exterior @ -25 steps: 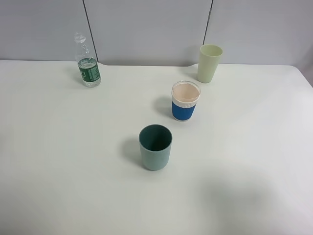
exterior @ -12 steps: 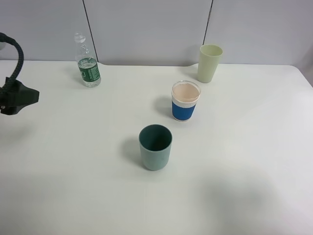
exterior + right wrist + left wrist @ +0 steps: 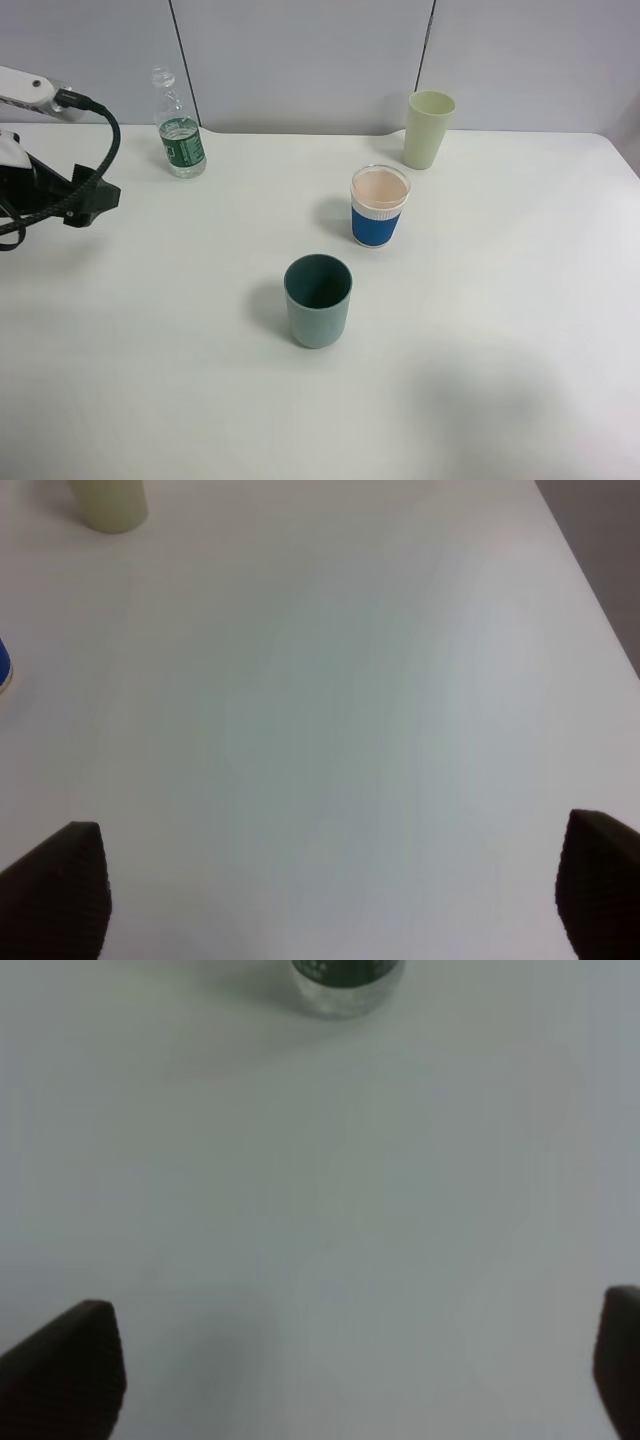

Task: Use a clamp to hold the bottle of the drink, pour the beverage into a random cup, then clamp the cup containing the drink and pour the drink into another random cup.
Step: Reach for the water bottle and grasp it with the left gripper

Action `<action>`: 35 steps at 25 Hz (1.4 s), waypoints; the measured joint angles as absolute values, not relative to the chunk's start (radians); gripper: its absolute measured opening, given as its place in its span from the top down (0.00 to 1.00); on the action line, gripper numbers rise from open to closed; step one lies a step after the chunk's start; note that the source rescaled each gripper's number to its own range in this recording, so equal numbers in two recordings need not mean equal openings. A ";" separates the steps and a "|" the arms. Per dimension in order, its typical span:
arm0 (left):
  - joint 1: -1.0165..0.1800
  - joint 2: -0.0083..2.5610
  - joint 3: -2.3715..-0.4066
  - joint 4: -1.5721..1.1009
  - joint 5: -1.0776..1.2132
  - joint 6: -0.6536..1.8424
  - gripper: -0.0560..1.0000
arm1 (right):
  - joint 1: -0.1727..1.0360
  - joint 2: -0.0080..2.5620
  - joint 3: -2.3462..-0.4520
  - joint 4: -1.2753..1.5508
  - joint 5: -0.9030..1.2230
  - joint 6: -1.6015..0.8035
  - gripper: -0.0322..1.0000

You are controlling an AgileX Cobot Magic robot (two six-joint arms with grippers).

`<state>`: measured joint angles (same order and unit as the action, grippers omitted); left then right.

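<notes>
A clear drink bottle (image 3: pixel 180 130) with a green label stands at the table's back left; its base shows in the left wrist view (image 3: pixel 345 978). A teal cup (image 3: pixel 318 300) stands in the middle. A clear cup with a blue sleeve (image 3: pixel 379 207) stands behind it. A light green cup (image 3: pixel 429 130) stands at the back right and shows in the right wrist view (image 3: pixel 108 502). My left gripper (image 3: pixel 98 197) (image 3: pixel 345 1380) is open and empty, to the front left of the bottle and apart from it. My right gripper (image 3: pixel 325 895) is open and empty over bare table, out of the exterior view.
The white table (image 3: pixel 480 330) runs to grey wall panels at the back. Its right edge shows in the right wrist view (image 3: pixel 590 590). A sliver of the blue-sleeved cup (image 3: pixel 3 665) shows in that view.
My left arm has come into the exterior view from the left edge and moved right, toward the bottle. The bottle and cups have not moved.
</notes>
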<state>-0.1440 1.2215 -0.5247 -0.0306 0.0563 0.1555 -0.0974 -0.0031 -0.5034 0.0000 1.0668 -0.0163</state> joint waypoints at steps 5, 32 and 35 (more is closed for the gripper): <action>-0.144 1.362 -0.525 0.000 -0.107 0.155 0.13 | -0.097 -0.003 -0.503 0.000 1.067 -0.016 0.29; -0.144 1.906 -0.667 0.043 -0.733 0.131 0.13 | -0.097 -0.003 -0.503 0.000 1.067 -0.016 0.29; -0.144 1.958 -0.713 0.043 -0.743 0.131 0.13 | -0.097 -0.003 -0.503 0.000 1.067 -0.016 0.29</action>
